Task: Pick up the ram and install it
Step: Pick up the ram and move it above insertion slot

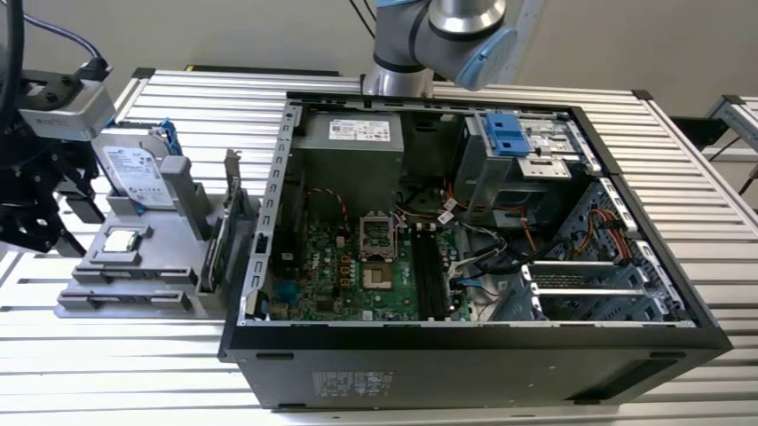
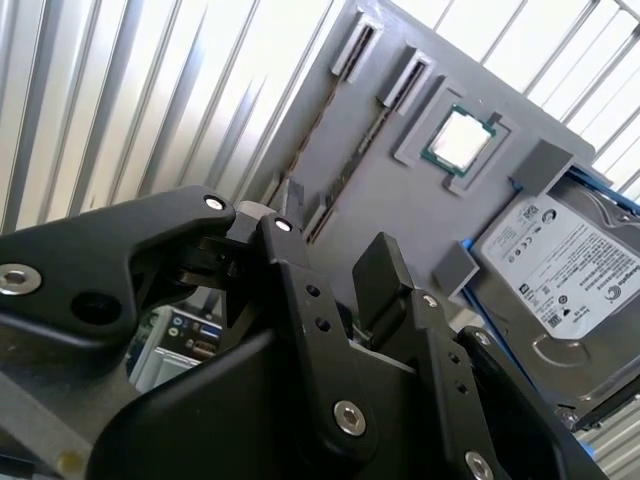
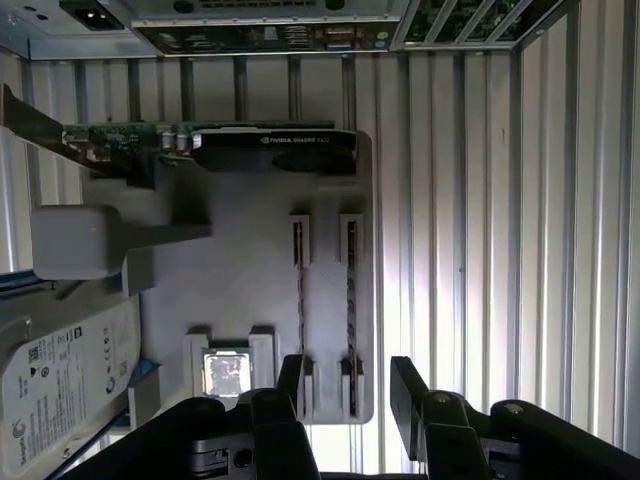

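The ram [image 3: 350, 290] is a thin dark stick standing on edge in a slot of the grey parts holder [image 3: 240, 270]. A second stick like it [image 3: 299, 280] stands in the slot beside it. In the second wrist view the same two sticks [image 2: 335, 150] appear as narrow lines along the holder. My gripper [image 3: 350, 382] hangs above the holder's end, open, its fingers [image 3: 405, 385] straddling the line of the ram, with nothing held. In the exterior view the gripper [image 1: 42, 209] is at the far left, over the holder [image 1: 154, 248].
The open computer case [image 1: 474, 342] lies to the exterior view's right of the holder, its motherboard memory slots [image 1: 429, 275] exposed. The holder also carries an expansion card [image 3: 270, 140], a hard drive [image 3: 60, 385] and a CPU chip [image 3: 228, 375]. A slatted metal table [image 3: 480, 250] lies underneath.
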You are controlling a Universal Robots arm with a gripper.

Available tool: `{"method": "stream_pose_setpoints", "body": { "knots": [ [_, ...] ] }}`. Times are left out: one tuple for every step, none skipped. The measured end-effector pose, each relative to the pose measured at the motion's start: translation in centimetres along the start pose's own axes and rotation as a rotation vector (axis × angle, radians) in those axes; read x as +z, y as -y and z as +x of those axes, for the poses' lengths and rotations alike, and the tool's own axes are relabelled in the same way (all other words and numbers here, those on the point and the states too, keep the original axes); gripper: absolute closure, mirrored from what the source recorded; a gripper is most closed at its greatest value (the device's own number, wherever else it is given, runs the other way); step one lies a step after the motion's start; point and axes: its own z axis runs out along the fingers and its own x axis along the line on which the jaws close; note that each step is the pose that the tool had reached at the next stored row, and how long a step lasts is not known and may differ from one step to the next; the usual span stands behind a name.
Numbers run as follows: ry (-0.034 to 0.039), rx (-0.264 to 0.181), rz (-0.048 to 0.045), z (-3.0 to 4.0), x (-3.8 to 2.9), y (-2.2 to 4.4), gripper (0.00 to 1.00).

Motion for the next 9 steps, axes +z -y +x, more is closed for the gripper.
{"method": "stream_pose_setpoints", "body": {
  "knots": [
    [0.0000,0.000,0.0004,0.00,0.07,0.00,0.00],
    [0.0000,0.000,0.0008,0.00,0.14,0.00,0.00],
    [0.0000,0.000,0.0011,0.00,0.21,0.00,0.00],
    [0.0000,0.000,0.0016,0.00,0.29,0.00,0.00],
    [0.0000,0.000,0.0022,0.00,0.36,0.00,0.00],
    [0.0001,0.000,0.0028,0.00,0.42,0.00,0.00],
    [0.0001,0.000,0.0042,0.00,0.60,0.00,0.00],
    [0.0002,0.000,0.0050,-0.01,0.66,0.00,0.00],
    [0.0002,0.000,0.0057,-0.01,0.73,0.00,0.00]
  ]
}}
